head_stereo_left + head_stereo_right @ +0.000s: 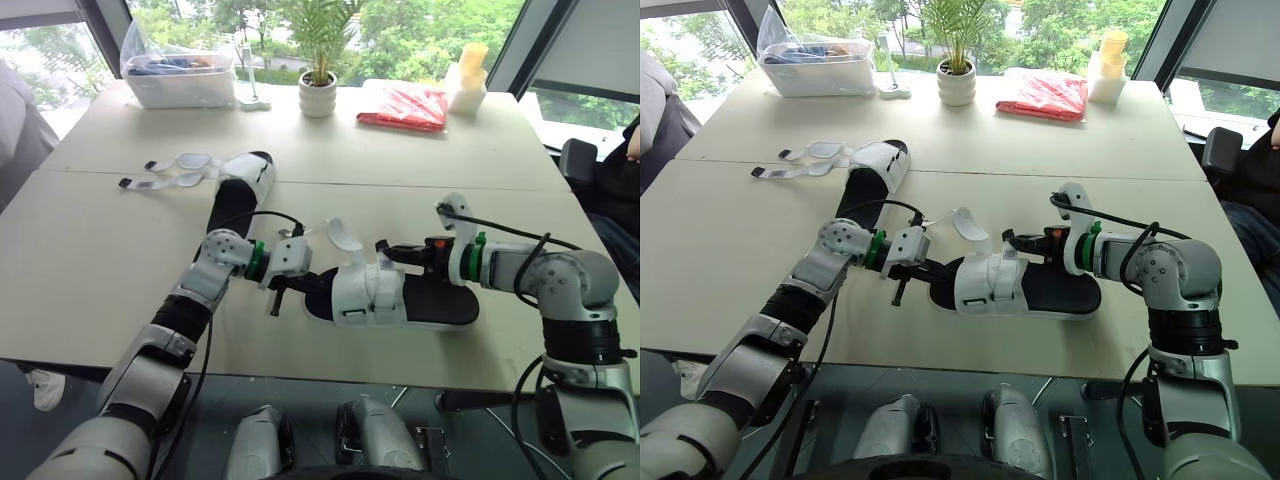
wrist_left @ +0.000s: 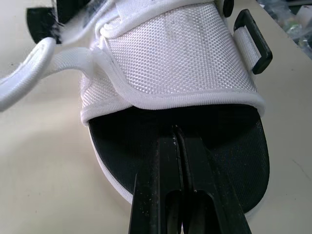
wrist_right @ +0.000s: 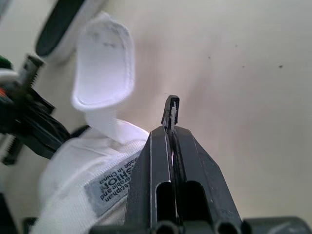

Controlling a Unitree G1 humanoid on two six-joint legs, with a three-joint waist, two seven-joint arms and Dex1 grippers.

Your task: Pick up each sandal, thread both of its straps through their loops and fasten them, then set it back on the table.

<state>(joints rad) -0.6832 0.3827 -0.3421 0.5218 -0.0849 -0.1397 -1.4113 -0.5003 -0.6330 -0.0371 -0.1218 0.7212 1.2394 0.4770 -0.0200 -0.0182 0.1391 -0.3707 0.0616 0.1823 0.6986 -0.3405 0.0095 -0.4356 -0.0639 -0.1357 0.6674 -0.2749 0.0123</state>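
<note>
Centrally: sandal on tabletop; left tool clenched at its nine o'clock, right tool clenched at twelve; second sandal at ten o'clock.

The 2 head views look forward and down from above the near edge of the table, across its top to the far edge. They share nearly the same scene, shifted slightly sideways. The left wrist view looks along the left gripper at the toe of the near sandal — very close. The right wrist view looks along the right gripper down at the tabletop and the same sandal's white upper — also close.
</note>
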